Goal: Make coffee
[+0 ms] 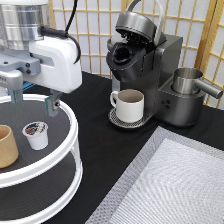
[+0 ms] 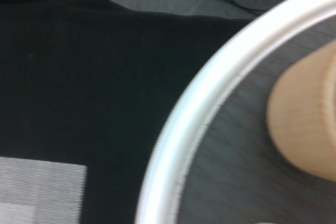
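Observation:
The coffee pod [image 1: 36,134], small and white with a dark foil top, stands on the upper shelf of a round white tray [image 1: 72,131] at the exterior view's left. My gripper [image 1: 33,101] hangs open just above that shelf, its two fingers spread, a little behind and above the pod without touching it. A tan handleless cup [image 1: 7,146] stands beside the pod; its side [image 2: 307,125] and the tray's white rim [image 2: 187,130] show in the wrist view. The coffee machine [image 1: 145,70] stands at the back with its lid raised, a cream mug [image 1: 129,105] on its drip plate.
A steel pitcher [image 1: 187,82] sits on the machine's right side. A grey woven mat [image 1: 170,185] covers the table at the exterior view's bottom right. A wooden lattice screen [image 1: 95,30] stands behind. The tray has a lower shelf [image 1: 40,195].

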Motion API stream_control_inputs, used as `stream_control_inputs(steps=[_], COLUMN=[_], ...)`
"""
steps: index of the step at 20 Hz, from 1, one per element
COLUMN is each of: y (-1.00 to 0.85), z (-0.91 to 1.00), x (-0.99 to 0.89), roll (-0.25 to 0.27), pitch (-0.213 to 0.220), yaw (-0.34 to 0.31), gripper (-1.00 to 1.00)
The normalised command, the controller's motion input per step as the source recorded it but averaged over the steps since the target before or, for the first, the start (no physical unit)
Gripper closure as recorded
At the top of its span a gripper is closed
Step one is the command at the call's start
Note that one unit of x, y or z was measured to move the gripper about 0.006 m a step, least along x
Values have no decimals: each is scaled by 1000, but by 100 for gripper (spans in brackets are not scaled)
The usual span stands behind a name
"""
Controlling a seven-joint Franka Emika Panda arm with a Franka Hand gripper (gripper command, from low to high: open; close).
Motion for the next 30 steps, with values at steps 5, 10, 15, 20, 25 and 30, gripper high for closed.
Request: stream_control_inputs(steps=[5, 10, 15, 20, 25, 30], y=[0, -74, -102, -207, -215, -112], z=[-481, -529, -182, -26, 0, -47], x=[-250, -372, -218, 0, 123, 5], roll=[1, 32, 32, 48, 28, 11], pitch=[-143, -38, 0, 0, 0, 0], yaw=[79, 75, 64, 10, -34, -72], gripper=[-100, -100, -100, -100, -100, 100])
